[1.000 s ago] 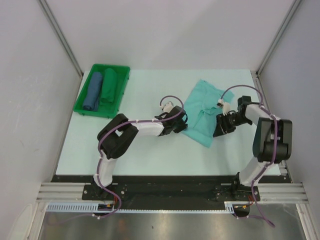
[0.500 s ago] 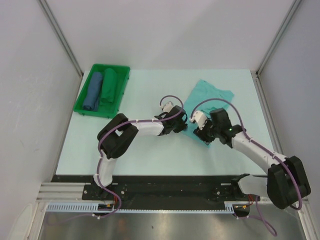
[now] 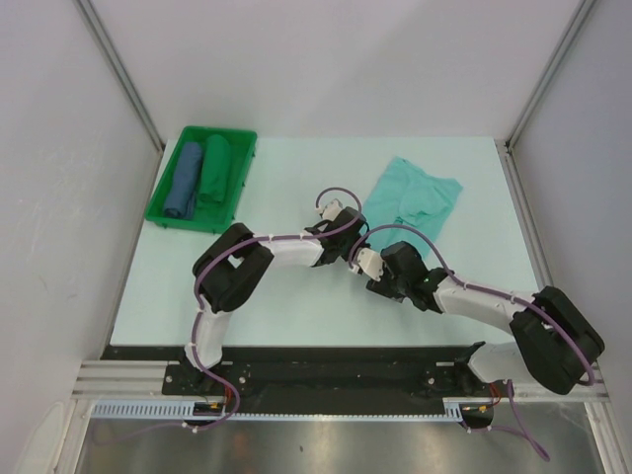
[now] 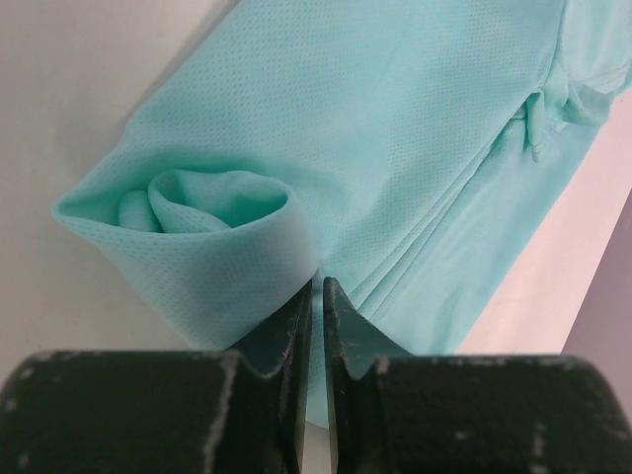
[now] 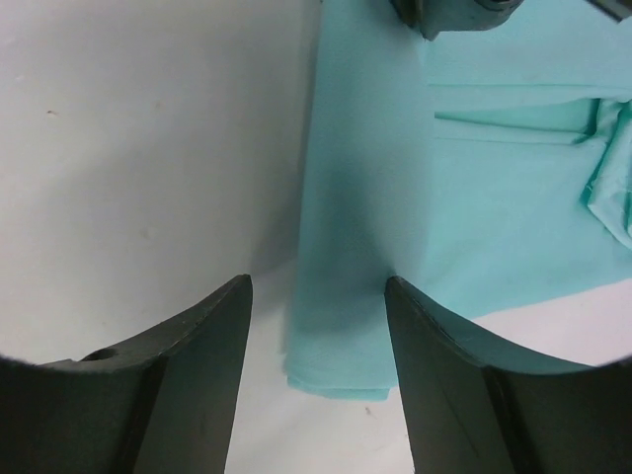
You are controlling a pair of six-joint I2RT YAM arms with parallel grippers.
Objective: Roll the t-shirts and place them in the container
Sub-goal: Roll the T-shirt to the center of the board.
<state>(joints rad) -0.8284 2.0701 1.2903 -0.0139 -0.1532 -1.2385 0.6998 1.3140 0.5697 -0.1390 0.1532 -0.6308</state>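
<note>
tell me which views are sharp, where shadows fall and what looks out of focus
Top external: even light, sharp throughout, faint shadows only, no glare on the t-shirt. Left wrist: the cloth's weave is crisp, and the left fingers stand dark against it. Right wrist: the right fingers are dark and soft-edged, and a shadow lies on the cloth between them.
</note>
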